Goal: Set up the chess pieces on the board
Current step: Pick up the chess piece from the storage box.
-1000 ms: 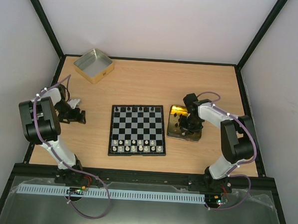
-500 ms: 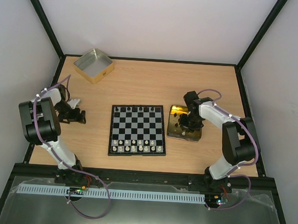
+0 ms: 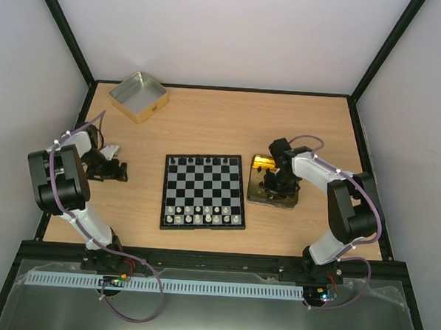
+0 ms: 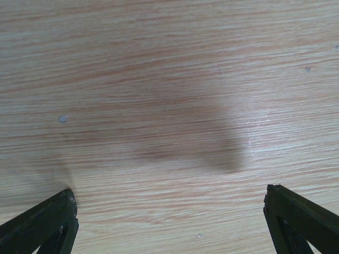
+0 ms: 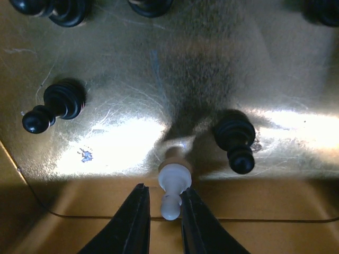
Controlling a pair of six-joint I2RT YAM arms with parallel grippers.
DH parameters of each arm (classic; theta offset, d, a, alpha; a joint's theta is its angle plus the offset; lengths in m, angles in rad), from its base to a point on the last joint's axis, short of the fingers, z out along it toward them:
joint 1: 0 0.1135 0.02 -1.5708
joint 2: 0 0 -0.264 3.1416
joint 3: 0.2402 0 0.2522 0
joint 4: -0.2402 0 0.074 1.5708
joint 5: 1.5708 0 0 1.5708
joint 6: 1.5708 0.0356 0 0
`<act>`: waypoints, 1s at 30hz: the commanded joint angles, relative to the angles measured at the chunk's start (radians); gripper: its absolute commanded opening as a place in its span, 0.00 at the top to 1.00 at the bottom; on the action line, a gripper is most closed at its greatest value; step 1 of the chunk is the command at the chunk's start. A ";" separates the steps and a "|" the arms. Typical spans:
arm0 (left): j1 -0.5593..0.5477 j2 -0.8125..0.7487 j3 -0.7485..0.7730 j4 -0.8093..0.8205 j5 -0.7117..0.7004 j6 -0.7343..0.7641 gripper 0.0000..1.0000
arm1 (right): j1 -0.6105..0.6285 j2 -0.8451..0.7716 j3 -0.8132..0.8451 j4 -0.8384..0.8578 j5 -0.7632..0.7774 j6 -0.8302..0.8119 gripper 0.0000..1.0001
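White arms, black joints and black grippers (lilac cables looped alongside).

The wooden worktop is carrying the board in the middle, a gold tin just beside it and a square tin far left.

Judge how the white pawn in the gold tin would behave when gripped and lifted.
The white pawn looks small beside the fingers, so probably light. Its smooth round head could slip between them. Dropped on the shiny tin, it may roll, unlike the black pawns standing upright.
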 commanded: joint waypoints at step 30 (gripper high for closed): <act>-0.036 0.012 -0.014 0.024 0.098 0.030 0.04 | 0.074 -0.063 0.211 -0.196 0.166 -0.003 0.98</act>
